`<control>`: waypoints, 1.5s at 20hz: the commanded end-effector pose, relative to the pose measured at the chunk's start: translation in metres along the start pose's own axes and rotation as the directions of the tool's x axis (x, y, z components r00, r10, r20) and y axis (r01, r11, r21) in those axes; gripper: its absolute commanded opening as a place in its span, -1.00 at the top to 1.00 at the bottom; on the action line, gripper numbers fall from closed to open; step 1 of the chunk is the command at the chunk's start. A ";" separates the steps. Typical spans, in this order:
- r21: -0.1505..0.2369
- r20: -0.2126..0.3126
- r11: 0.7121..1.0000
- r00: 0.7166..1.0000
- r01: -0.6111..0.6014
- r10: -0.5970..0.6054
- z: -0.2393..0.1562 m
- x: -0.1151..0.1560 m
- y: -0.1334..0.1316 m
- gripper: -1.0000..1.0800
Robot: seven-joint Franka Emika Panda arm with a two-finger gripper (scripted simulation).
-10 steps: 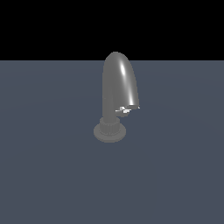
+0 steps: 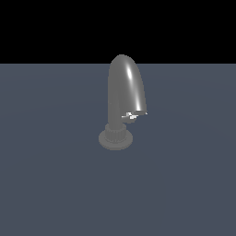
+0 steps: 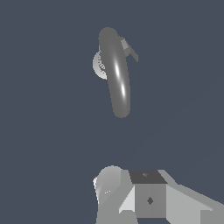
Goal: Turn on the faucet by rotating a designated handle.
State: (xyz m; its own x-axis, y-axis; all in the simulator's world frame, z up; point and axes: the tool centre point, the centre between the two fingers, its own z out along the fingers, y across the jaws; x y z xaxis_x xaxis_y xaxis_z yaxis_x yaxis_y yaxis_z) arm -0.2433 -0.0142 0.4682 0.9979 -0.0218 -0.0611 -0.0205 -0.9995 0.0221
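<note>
The dark grey arched faucet (image 2: 125, 92) stands on a ribbed collar and a round base (image 2: 115, 140) on the blue-grey floor. The small silver-white handle (image 2: 133, 115) sticks out at its lower curved end, toward the exterior view's right. The arm and gripper do not show in the exterior view. In the wrist view I look down on the faucet (image 3: 116, 74) from above, with the handle (image 3: 130, 49) at its side. Grey parts of my gripper (image 3: 131, 190) show at the picture's edge, well apart from the faucet. They touch nothing, and I cannot tell how the jaws stand.
A flat blue-grey floor (image 2: 50, 184) spreads all around the faucet. A black background lies beyond its far edge.
</note>
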 end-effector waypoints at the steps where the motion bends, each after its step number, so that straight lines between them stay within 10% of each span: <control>1: 0.005 0.017 1.000 1.000 -0.013 0.013 0.000 0.005 -0.001 1.00; 16: 0.052 0.231 0.982 0.959 -0.180 0.163 0.005 0.062 -0.013 1.00; 30: 0.059 0.477 0.923 0.823 -0.379 0.308 0.026 0.128 -0.014 1.00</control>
State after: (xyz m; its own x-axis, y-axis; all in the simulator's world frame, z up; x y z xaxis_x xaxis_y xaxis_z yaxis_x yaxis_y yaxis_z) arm -0.1236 -0.0026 0.4372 0.8076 -0.3215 -0.4944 -0.3794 -0.9250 -0.0183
